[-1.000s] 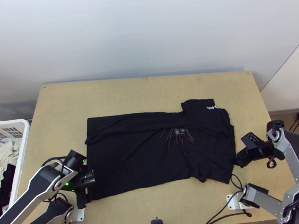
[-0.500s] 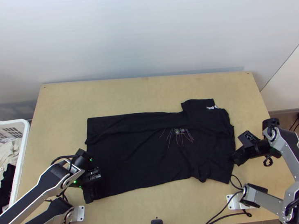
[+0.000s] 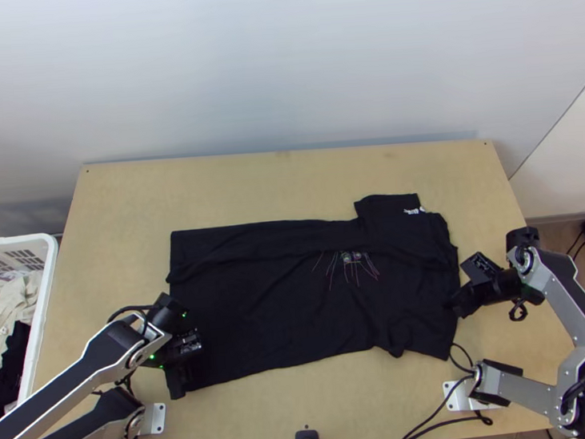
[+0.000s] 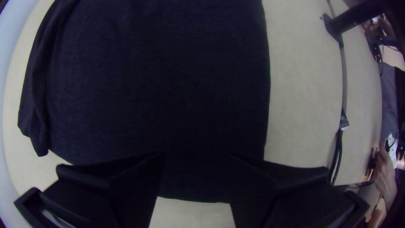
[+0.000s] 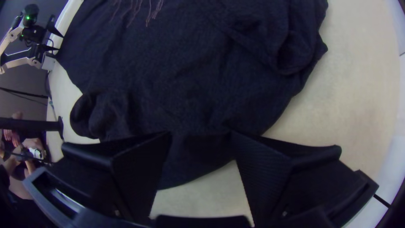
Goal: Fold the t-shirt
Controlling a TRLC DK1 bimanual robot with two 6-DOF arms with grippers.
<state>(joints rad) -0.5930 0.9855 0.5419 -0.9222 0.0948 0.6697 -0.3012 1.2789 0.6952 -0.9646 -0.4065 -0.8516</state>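
Top view: left arm has swung inward over t-shirt at eight o'clock; right arm has edged in near four. Likely lining up to fold. Shirt spread on bench, rucked towards twelve. Basket at nine: pale, dark clothes.

Left wrist view: left gripper, jaws apart.

Right wrist view: right gripper, jaws apart.
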